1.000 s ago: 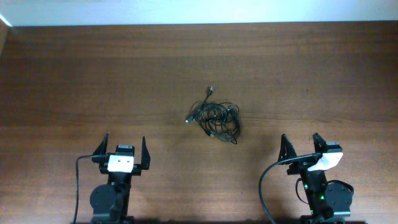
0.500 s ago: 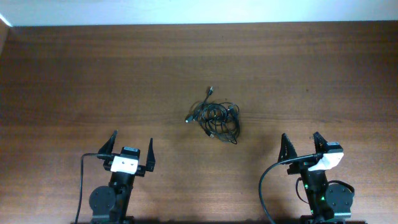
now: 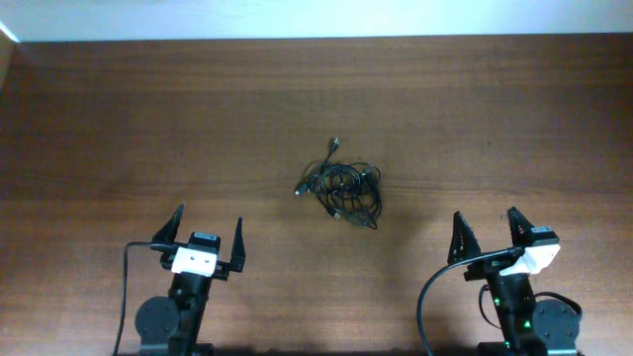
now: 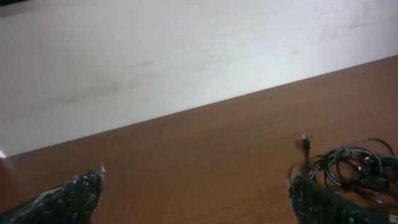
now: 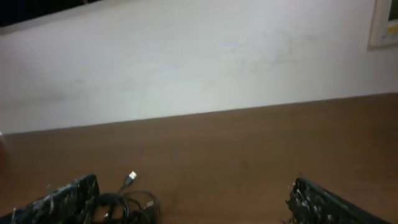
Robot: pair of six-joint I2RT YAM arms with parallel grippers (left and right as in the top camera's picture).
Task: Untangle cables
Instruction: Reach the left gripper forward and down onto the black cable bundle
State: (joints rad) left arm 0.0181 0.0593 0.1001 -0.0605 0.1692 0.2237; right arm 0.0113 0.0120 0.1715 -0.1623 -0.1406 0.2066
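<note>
Dealing with light, floppy cables (image 3: 341, 185) here, so probably best pinching the loose plug end (image 3: 335, 144); left gripper (image 3: 209, 221), right gripper (image 3: 485, 218) spread wide, empty

black cables (image 3: 342, 187), knotted bundle, mid-table

This looks like a robotics lab or test room. Two black robot arms, the left arm (image 3: 183, 311) and the right arm (image 3: 539, 321), are mounted at the bottom edge of the overhead view. The left hand (image 3: 210, 222) and the right hand (image 3: 485, 218) are each a two-finger claw. A broad, dark wood-grain counter (image 3: 119, 129) fills nearly the whole frame. Behind it, along the top, runs a plain white wall (image 4: 155, 62). The edge of a framed picture (image 5: 387, 25) shows at the upper right of the right wrist view.
</note>
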